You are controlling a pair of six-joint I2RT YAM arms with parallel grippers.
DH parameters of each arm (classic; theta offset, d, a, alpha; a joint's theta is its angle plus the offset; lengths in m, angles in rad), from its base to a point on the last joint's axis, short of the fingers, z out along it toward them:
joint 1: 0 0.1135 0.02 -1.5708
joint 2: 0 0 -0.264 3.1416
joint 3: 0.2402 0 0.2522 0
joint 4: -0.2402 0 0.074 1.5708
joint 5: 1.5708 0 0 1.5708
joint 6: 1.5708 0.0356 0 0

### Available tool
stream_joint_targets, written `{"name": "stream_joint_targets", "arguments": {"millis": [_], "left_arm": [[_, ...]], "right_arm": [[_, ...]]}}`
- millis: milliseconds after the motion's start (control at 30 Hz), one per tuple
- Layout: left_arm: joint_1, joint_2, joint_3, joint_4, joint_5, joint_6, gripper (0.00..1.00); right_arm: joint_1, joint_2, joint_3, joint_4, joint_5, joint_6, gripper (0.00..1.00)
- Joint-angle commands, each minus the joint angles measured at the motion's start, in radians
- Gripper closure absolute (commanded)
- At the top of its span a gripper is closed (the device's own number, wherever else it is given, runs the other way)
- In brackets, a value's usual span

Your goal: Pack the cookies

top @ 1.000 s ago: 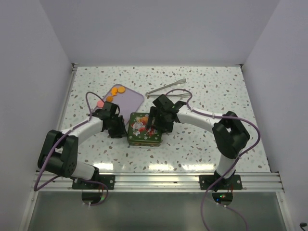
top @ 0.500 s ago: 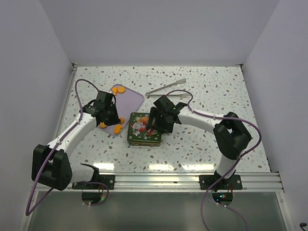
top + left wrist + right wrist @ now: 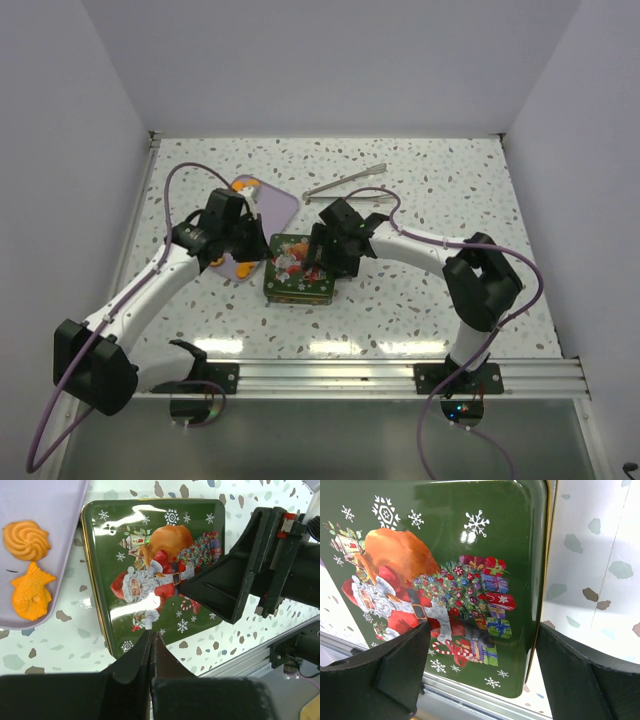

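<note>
my right gripper hangs spread wide over the christmas cookie tin, gripping nothing. one finger sits over the santa picture and the other just off the tin's edge, above the speckled table. i read that straddle as lining up to pinch the lid by its sides, since the lid is on and nothing can go inside until it comes off.

my left gripper is pressed closed with nothing between its fingers, hovering by the tin's border on the side nearest the tray. closed like that it can't pick a biscuit; i judge it is placed to brace or nudge the tin while the right one works.

seen from above, the lilac tray lies at about ten o'clock from the tin, its edge just beside it. orange cookies rest on it, a swirl cookie and a fish-shaped cookie close together at the near end; more show at the far end. metal tongs lie at one o'clock from the tin, well apart and untouched.
</note>
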Motion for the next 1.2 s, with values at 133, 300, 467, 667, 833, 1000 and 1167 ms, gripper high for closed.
{"name": "stream_joint_targets", "arguments": {"millis": [133, 300, 467, 667, 833, 1000, 1167], "left_arm": [[-0.009, 0.033, -0.176, 0.031, -0.017, 0.002, 1.00], [-0.033, 0.103, -0.244, 0.045, -0.063, -0.055, 1.00], [-0.033, 0.123, -0.155, -0.010, -0.117, -0.040, 1.00], [-0.032, 0.106, -0.041, -0.076, -0.134, -0.052, 1.00], [-0.032, 0.102, 0.071, -0.147, -0.176, -0.041, 1.00], [-0.029, 0.106, 0.103, -0.170, -0.180, -0.041, 1.00], [-0.024, 0.096, 0.137, -0.193, -0.191, -0.043, 1.00]], "right_arm": [[0.020, 0.036, -0.039, -0.051, 0.018, 0.008, 0.15], [0.020, 0.020, -0.050, -0.054, 0.021, 0.009, 0.15], [0.020, 0.010, -0.058, -0.055, 0.022, 0.011, 0.15], [0.020, -0.007, -0.046, -0.068, 0.033, 0.003, 0.14], [0.020, -0.023, -0.012, -0.124, 0.065, -0.009, 0.02], [0.020, -0.032, -0.003, -0.158, 0.085, -0.002, 0.01], [0.020, -0.065, 0.010, -0.175, 0.108, -0.014, 0.01]]}}
